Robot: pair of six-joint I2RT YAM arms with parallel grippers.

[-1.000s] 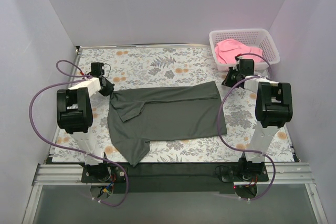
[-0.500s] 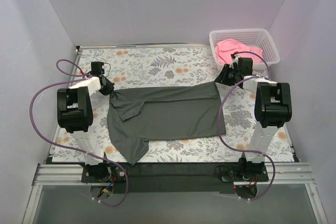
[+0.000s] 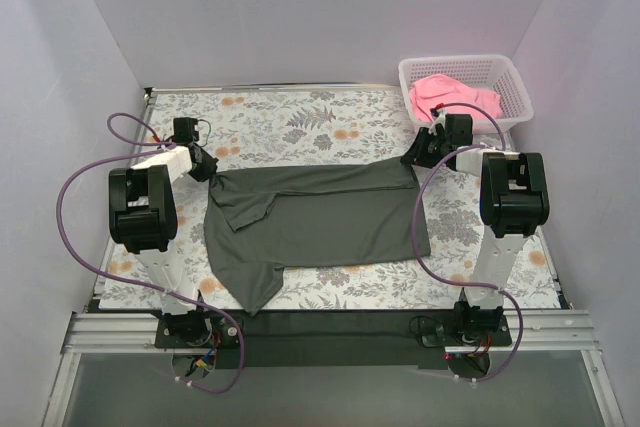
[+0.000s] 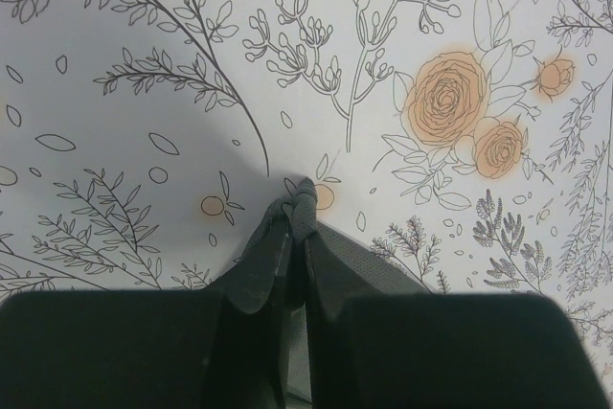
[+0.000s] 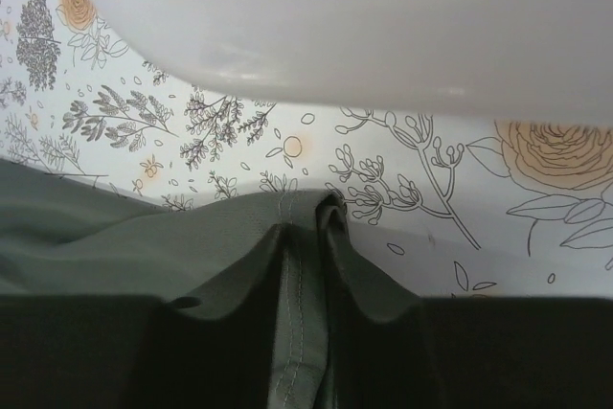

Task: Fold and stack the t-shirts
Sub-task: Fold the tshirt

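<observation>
The dark charcoal t-shirt [image 3: 315, 217] lies spread across the middle of the floral table, partly folded along its far edge. My left gripper [image 3: 207, 169] is shut on the shirt's far left corner [image 4: 299, 200]. My right gripper [image 3: 413, 155] is closing on the shirt's far right hem corner [image 5: 305, 237], its stitching showing between the fingers. The pink t-shirt [image 3: 450, 97] lies bunched in the white mesh basket [image 3: 512, 77] at the far right.
The basket's white wall [image 5: 383, 35] sits close beyond my right gripper. Purple cables loop beside both arms. The table [image 3: 300, 117] has walls at the back and both sides. A shirt sleeve [image 3: 245, 287] reaches toward the near edge.
My right gripper has moved left and slightly nearer, away from the basket, to the shirt's far right corner. The left gripper has stayed put.
</observation>
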